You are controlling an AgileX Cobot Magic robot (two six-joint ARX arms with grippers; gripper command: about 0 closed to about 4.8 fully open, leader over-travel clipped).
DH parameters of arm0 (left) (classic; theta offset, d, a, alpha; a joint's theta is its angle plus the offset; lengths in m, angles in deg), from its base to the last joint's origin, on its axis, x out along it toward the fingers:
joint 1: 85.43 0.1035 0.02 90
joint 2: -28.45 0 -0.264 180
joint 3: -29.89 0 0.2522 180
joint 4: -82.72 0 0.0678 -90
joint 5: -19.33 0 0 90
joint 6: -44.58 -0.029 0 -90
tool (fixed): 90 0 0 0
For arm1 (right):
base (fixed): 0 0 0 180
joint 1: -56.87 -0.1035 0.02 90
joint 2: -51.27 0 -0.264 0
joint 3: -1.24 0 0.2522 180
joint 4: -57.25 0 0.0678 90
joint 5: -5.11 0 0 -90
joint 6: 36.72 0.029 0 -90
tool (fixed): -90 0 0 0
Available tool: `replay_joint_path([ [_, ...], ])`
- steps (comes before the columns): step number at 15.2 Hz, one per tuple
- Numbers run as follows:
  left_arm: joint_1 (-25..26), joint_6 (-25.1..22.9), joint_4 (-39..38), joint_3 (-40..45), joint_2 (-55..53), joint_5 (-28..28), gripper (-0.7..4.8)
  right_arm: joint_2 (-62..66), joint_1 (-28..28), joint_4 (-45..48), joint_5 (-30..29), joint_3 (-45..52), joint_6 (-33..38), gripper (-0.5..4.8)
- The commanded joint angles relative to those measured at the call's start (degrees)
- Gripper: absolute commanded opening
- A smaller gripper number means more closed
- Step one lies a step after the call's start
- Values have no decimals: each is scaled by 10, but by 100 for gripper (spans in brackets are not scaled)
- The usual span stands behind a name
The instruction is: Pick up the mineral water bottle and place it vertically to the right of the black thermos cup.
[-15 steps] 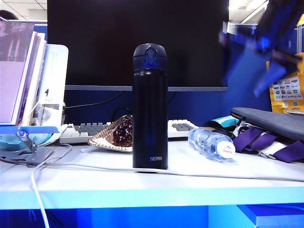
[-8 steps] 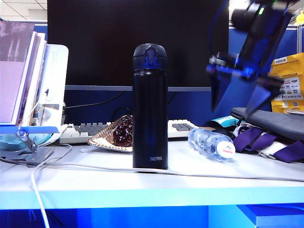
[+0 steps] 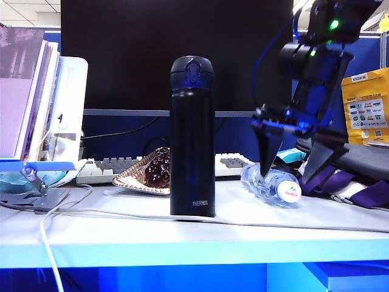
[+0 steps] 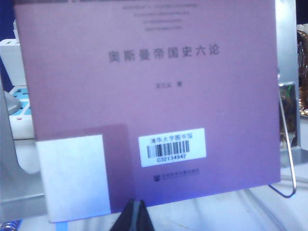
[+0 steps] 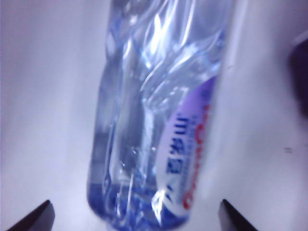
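The black thermos cup (image 3: pixel 192 137) stands upright mid-table. To its right the mineral water bottle (image 3: pixel 267 182) lies on its side, white cap toward the table's front. My right gripper (image 3: pixel 286 177) hangs open just over the bottle, one finger on each side, not touching. The right wrist view shows the clear ribbed bottle (image 5: pixel 149 120) with its white-blue label between the wide-apart tips of the right gripper (image 5: pixel 136 219). My left gripper (image 4: pixel 134 206) is shut on nothing, facing a purple book (image 4: pixel 144 96). It does not show in the exterior view.
A dish of dark food (image 3: pixel 149 173) and a keyboard (image 3: pixel 109 167) lie behind the thermos. Books on a stand (image 3: pixel 30 103) fill the left. A grey bag (image 3: pixel 358 158) with purple straps (image 3: pixel 358 194) sits right of the bottle. A white cable (image 3: pixel 121 213) crosses the front.
My right arm has come down from the upper right to the lying bottle, jaws staying open. The bottle, thermos and left gripper have not moved.
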Motion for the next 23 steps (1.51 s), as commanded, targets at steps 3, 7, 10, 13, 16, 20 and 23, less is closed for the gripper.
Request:
replay_joint_path([
  [3,1,0,-7,0,2,2,-5,14,0,31,3,-3,-2,479],
  [7,1,0,-7,0,2,2,-5,83,0,-73,5,-92,-23,479],
  [10,1,0,-7,0,2,2,-5,109,-1,-100,16,-132,-30,479],
  [13,1,0,-7,0,2,2,-5,109,-1,-100,26,-132,-30,479],
  [16,1,0,-7,0,2,2,-5,109,-9,-103,26,-132,-30,417],
  [20,1,0,-7,0,2,2,-5,108,-21,-105,26,-136,-32,363],
  [23,1,0,-7,0,2,2,-5,108,-21,-154,65,-203,-41,363],
])
